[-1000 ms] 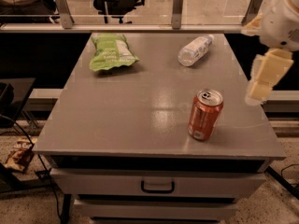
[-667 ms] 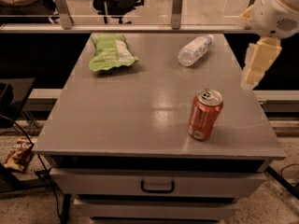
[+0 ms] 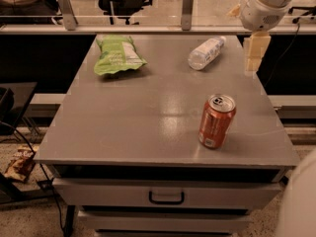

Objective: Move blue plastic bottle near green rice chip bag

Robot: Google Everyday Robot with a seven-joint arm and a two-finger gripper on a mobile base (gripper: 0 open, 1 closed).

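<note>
Three things rest on the flat grey table (image 3: 148, 107): a small clear, faintly blue plastic bottle (image 3: 206, 53) with a white cap, a light green crinkled rice chip bag (image 3: 118, 56) with a white label patch, and an orange soda can (image 3: 216, 121). The plastic bottle lies on its side toward the far right of the table, cap end pointing to the far right corner. The rice chip bag lies flat at the far left, well apart from the bottle, with bare table between them. The soda can stands upright nearer the front, on the right side. The robot's cream-coloured hand (image 3: 252, 64) hangs down from the white arm (image 3: 266, 4) over the far right edge of the table, near the bottle's right but not touching it; whether it is wide or narrow I cannot tell. Under the table's front edge is a drawer with a dark handle (image 3: 166, 198)
</note>
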